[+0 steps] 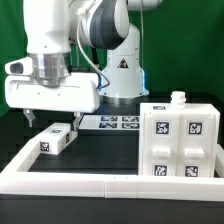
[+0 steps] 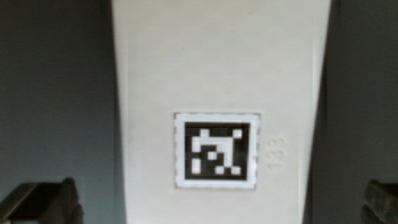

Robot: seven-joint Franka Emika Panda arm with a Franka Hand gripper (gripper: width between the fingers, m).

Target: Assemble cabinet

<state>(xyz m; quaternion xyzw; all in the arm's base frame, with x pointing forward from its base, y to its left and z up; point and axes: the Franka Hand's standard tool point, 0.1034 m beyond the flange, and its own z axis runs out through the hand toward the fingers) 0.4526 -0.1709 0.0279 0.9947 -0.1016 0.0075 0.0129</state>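
Note:
A small white cabinet block with black-and-white tags lies on the dark table at the exterior view's left. My gripper hangs just above it, open. In the wrist view the block fills the middle, a tag on its top face. My gripper straddles it, with one dark fingertip on each side and both clear of the block. The large white cabinet box, with several tags on its front and a knob on top, stands at the exterior view's right.
The marker board lies flat behind the block, by the robot's base. A long low white border rail runs along the front and up the left side. The cabinet box stands against the rail's right end.

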